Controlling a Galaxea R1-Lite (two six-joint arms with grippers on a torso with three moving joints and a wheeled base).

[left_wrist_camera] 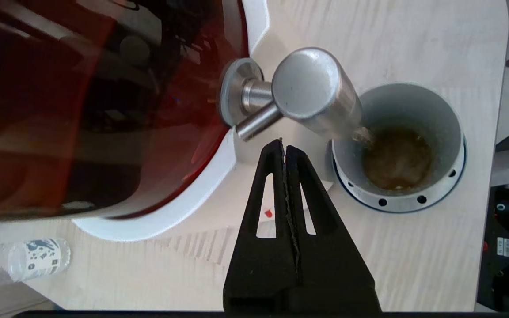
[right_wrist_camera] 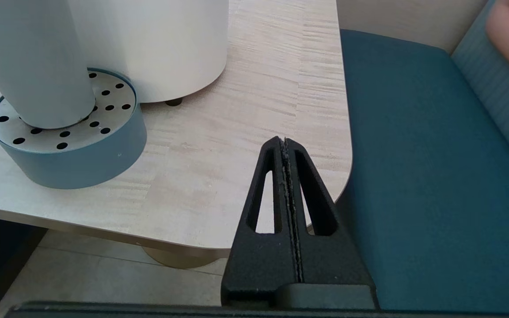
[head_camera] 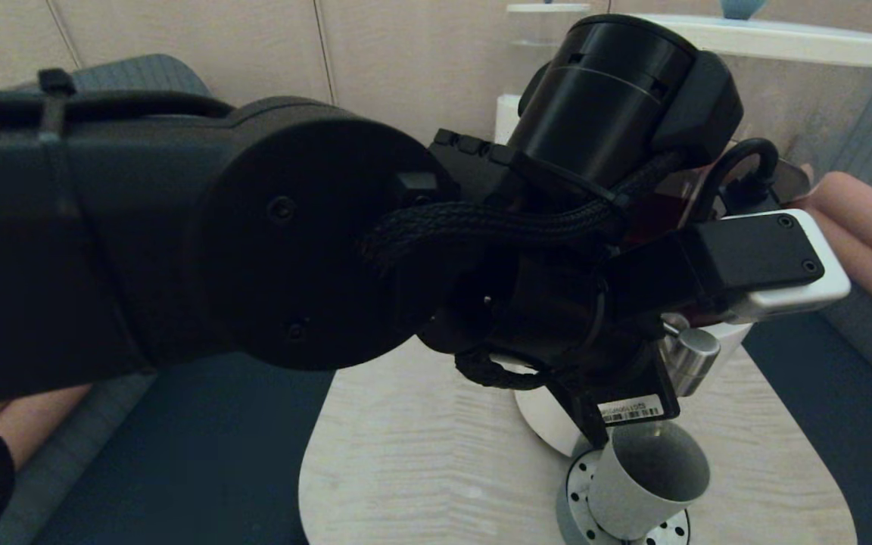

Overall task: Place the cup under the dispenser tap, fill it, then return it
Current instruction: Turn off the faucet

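Observation:
The grey-green cup (left_wrist_camera: 431,110) stands upright on the round perforated drip tray (left_wrist_camera: 396,204), directly below the steel dispenser tap (left_wrist_camera: 314,95). A thin stream runs from the spout into the cup, where brown liquid (left_wrist_camera: 398,159) covers the bottom. My left gripper (left_wrist_camera: 284,148) is shut and empty, its tips just beside the tap's thin steel lever rod (left_wrist_camera: 259,123). In the head view the left arm hides most of the dispenser, and the cup (head_camera: 648,477) and tap (head_camera: 689,356) show below the wrist. My right gripper (right_wrist_camera: 284,143) is shut and empty above the table's near corner, away from the cup (right_wrist_camera: 33,62).
The dispenser's dark brown tank (left_wrist_camera: 82,101) and white base (left_wrist_camera: 161,212) stand close behind the left gripper. A small clear labelled bottle (left_wrist_camera: 38,260) stands on the table. A teal seat (right_wrist_camera: 422,168) borders the table edge (right_wrist_camera: 345,132) beside the right gripper.

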